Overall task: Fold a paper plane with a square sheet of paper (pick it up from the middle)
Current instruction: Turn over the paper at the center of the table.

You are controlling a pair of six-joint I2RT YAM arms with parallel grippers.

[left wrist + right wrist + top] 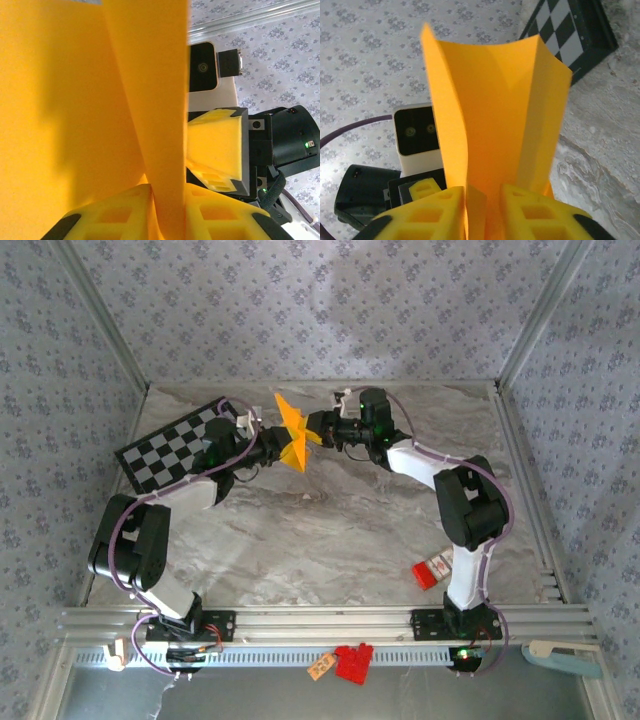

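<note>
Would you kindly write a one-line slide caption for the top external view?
Left gripper and right gripper hold the folded orange-yellow paper upright above the table, near the checkered board.

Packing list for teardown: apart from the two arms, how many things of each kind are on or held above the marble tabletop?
Folded orange-yellow paper: 1
Checkered board: 1
Small red block: 1
Total: 3

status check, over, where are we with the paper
left gripper shut on the paper, midair, partly folded. right gripper straddles it, grip unclear. checkered board off to the side.
</note>
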